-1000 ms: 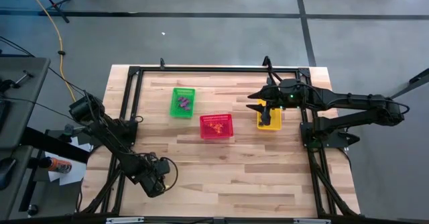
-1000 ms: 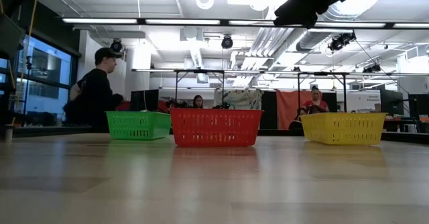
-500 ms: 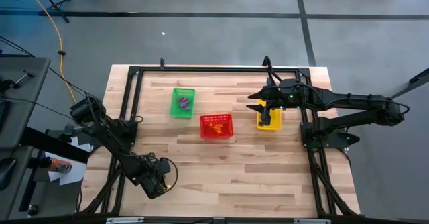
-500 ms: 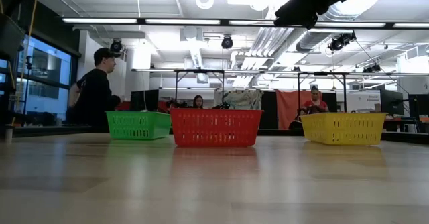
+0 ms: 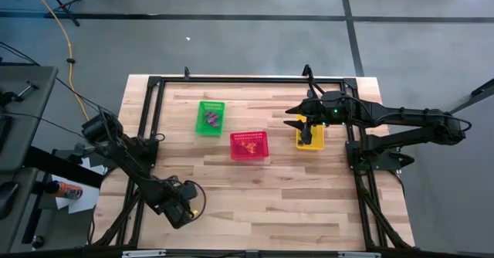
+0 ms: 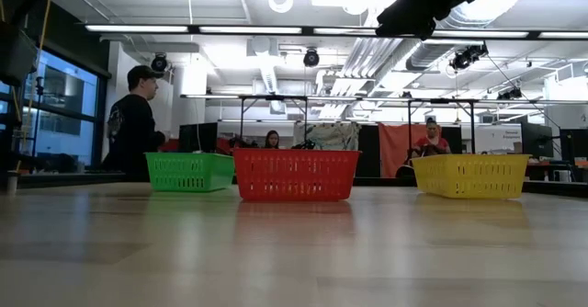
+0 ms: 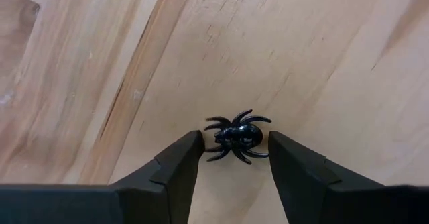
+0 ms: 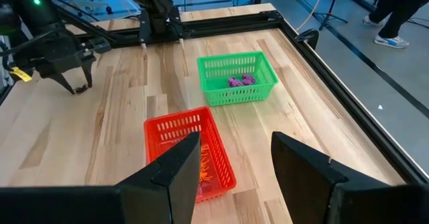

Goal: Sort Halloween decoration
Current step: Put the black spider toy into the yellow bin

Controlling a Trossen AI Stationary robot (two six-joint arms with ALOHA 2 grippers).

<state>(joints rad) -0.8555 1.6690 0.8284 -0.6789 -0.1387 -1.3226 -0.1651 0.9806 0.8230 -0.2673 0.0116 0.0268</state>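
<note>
Down at the near left part of the pale wooden table (image 5: 255,204), the left gripper (image 7: 234,158) was low over a small shiny black plastic spider (image 7: 236,137). Its 2 dark fingers (image 7: 181,160) stood spread, 1 on each side of the spider, just beside its legs and not pinching it. So the step in hand looked like picking up a black trinket. The next move would call for squeezing the fingers together on the round body, then lifting and carrying it to the right basket.

The right gripper (image 8: 234,160) hung above the yellow plastic mesh basket (image 5: 310,133) at the right side of the table, with its fingers spread and nothing between them. It seemed to be waiting.

The green plastic mesh basket (image 8: 236,76) held small purple trinkets (image 8: 240,80). The red plastic mesh basket (image 8: 188,153), near it in the middle, held small orange trinkets (image 8: 204,167). By that pattern, the black spider likely belonged in the yellow basket.

Some things were hard to make out. From above, the spider was hidden under the left arm. The right arm covered much of the yellow basket, so what lay in it could not be told. In the low view the basket walls hid everything inside, and the left gripper did not show. The shapes of the purple and orange trinkets were too small to tell.
</note>
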